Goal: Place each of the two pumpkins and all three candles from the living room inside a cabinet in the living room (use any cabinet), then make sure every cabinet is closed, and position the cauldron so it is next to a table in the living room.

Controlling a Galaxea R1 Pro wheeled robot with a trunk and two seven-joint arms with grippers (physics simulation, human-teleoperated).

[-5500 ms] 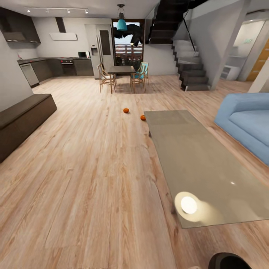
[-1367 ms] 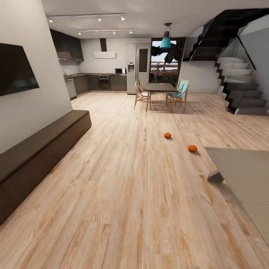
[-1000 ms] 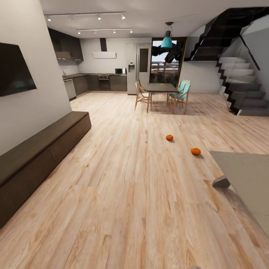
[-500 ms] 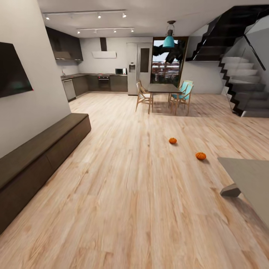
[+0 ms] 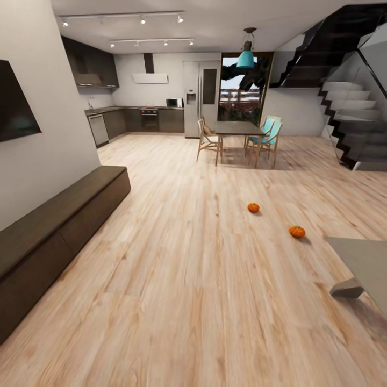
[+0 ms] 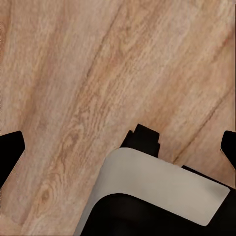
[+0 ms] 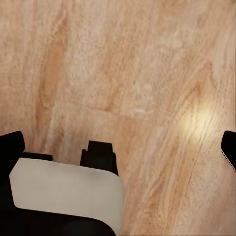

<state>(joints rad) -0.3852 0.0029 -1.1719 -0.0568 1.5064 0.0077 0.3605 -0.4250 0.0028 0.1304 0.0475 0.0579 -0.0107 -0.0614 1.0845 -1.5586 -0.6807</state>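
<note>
Two small orange pumpkins lie on the wooden floor, one [image 5: 253,207] farther off and one [image 5: 296,231] nearer the glass-topped table [image 5: 363,258], whose corner and grey leg enter at the right edge. The long low dark-brown cabinet [image 5: 64,215] runs along the left wall with its fronts flush. My left gripper [image 6: 120,143] hangs open over bare floorboards, its black fingertips [image 6: 11,146] far apart. My right gripper [image 7: 120,145] is open the same way over the floor. The candles and the cauldron are out of view.
A dark screen [image 5: 13,110] hangs on the left wall above the cabinet. The dining table [image 5: 236,128] with chairs stands at the back, the kitchen behind it, and stairs [image 5: 349,123] rise at the right. Wide wooden floor lies between cabinet and pumpkins.
The camera has turned left and rolled forward, so the pumpkins and the table corner have slid right and down in the picture. The things themselves have not moved.
</note>
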